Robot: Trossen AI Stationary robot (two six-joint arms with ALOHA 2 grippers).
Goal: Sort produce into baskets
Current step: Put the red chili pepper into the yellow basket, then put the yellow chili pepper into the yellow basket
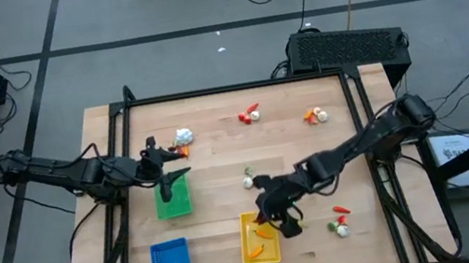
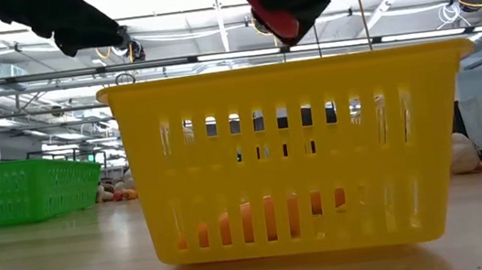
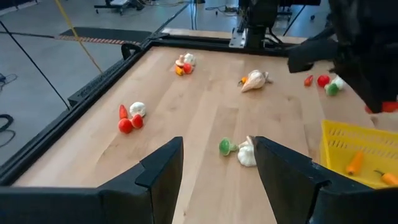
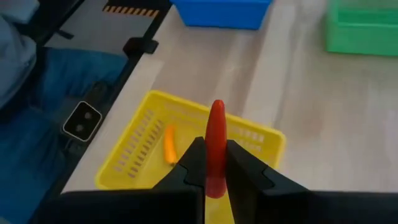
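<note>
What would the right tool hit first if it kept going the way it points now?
Probably the yellow basket. The right tool, shut on a red pepper, points down at the basket from above, and nothing shows between them. Depth is unclear, so it could meet the rim or the floor first.

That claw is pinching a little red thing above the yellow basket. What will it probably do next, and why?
Most likely it lowers a little and opens. The right gripper is shut on a red pepper and hangs over the yellow basket, which already holds two orange peppers. The pepper sits above the basket's rim in the low view, so letting go there should drop it inside.
</note>
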